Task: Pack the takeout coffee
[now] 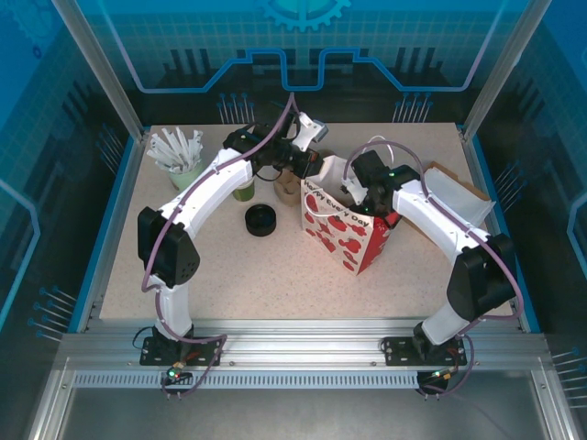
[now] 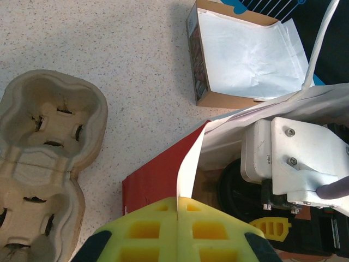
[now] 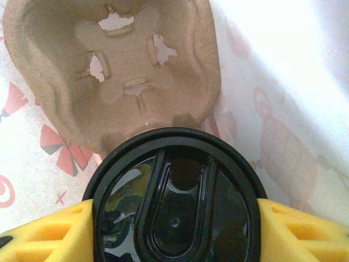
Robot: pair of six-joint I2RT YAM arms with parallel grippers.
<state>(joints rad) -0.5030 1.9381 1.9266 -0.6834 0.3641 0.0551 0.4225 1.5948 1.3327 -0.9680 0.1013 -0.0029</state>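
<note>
The takeout coffee (image 3: 174,202) shows its round black lid from above, and the cup under the lid is hidden. My right gripper (image 3: 174,232) is shut on it, a yellow finger (image 3: 297,229) on each side, inside the heart-printed paper bag (image 1: 344,234). A brown pulp cup carrier (image 3: 120,71) lies at the bottom of the bag, just beyond the lid. My left gripper (image 2: 178,203) is shut on the bag's white rim (image 2: 188,169), holding the mouth open. In the top view the left gripper (image 1: 309,171) is at the bag's far left edge and the right gripper (image 1: 356,195) is down in the opening.
A second pulp carrier (image 2: 43,158) lies on the table left of the bag. A stack of black lids (image 1: 261,221), olive cups (image 1: 243,190), a green cup of white straws (image 1: 179,151) and a cardboard box of white paper (image 2: 240,60) stand around.
</note>
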